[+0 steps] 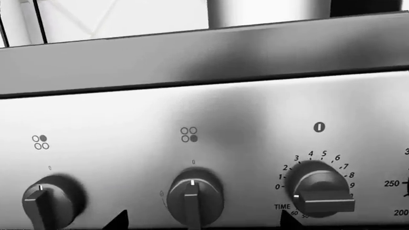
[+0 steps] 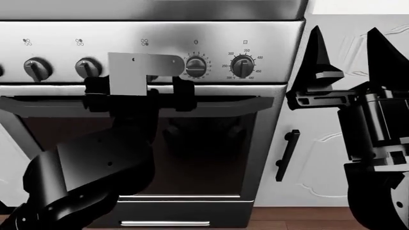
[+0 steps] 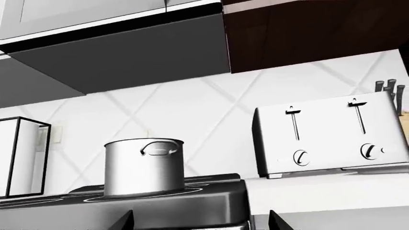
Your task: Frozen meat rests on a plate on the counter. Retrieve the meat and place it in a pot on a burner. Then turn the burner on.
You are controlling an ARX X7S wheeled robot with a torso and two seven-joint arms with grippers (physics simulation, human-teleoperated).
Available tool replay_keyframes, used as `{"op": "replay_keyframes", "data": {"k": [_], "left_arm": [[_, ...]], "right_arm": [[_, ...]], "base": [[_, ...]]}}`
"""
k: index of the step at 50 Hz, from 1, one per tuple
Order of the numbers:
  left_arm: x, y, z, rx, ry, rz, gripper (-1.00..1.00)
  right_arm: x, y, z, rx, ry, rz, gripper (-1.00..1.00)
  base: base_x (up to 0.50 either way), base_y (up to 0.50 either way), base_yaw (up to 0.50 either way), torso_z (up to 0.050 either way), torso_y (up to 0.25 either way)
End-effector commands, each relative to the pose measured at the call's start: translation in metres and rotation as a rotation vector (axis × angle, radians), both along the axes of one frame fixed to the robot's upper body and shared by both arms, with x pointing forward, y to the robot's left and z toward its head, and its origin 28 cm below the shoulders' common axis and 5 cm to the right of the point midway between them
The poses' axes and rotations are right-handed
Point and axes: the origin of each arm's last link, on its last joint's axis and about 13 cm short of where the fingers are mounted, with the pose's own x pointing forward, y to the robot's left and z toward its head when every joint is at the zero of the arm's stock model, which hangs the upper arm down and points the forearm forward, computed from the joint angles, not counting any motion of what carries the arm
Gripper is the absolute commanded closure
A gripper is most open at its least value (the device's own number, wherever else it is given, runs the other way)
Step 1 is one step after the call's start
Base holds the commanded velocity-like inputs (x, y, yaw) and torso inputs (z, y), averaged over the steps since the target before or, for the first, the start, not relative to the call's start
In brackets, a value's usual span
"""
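The pot [image 3: 143, 165] stands on the black glass cooktop [image 3: 121, 196], seen from the right wrist view, its base inside a thin white circle, the burner [image 3: 137, 196]. Just beside the cooktop's edge begins the white worktop [image 3: 319, 189], which carries a chrome toaster [image 3: 329, 141] near its back edge against the tiled wall. The meat and the plate show in none of the views, and the pot's inside is hidden by its wall.

In the head view the left arm reaches up to the stove's control panel [image 2: 153, 48]; its wrist bracket covers the panel around the third knob, and the left pincer [image 2: 142, 91] is hidden behind it, so I cannot tell whether it is released or clenched. The left wrist view looks straight at the panel from close by: two burner knobs [image 1: 191, 196] with pointers upright, and a timer dial [image 1: 317, 184] beside them. Only two dark finger tips peek in at that picture's edge, one to each side of the middle knob.

The right pincer [image 2: 345, 48] is raised beside the stove, in front of a white cabinet door [image 2: 319, 158], its two black fingers [image 2: 316, 52] spread apart and grasping nothing
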Motion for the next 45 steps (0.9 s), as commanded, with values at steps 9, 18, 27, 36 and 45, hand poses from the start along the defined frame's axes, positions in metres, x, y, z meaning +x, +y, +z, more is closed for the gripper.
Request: {"op": "replay_keyframes", "data": {"k": [9, 18, 27, 36, 45], "left_arm": [[0.0060, -0.0013, -0.0003, -0.013, 0.050, -0.012, -1.00], [0.0070, -0.0017, 0.0008, -0.001, 0.074, -0.008, -1.00], [0.0066, -0.0025, 0.0037, 0.014, 0.146, -0.021, -1.00], [0.0078, -0.0026, 0.0054, 0.010, 0.158, -0.017, -1.00], [0.0098, -0.0011, 0.0078, -0.018, 0.151, -0.014, -1.00]], "right_arm": [[0.0012, -0.0021, -0.0038, 0.008, 0.018, -0.007, -1.00], [0.0014, -0.0032, -0.0043, 0.014, 0.021, -0.008, -1.00], [0.0023, -0.0040, -0.0056, 0.022, 0.024, -0.006, -1.00], [0.0029, -0.0042, -0.0060, 0.028, 0.021, -0.005, -1.00], [0.0030, -0.0033, -0.0055, 0.023, 0.021, -0.003, -1.00]], "base": [[0.00, 0.00, 0.00, 0.000, 0.000], [0.00, 0.00, 0.00, 0.000, 0.000], [0.00, 0.00, 0.00, 0.000, 0.000], [0.00, 0.00, 0.00, 0.000, 0.000], [0.00, 0.00, 0.00, 0.000, 0.000]]}}
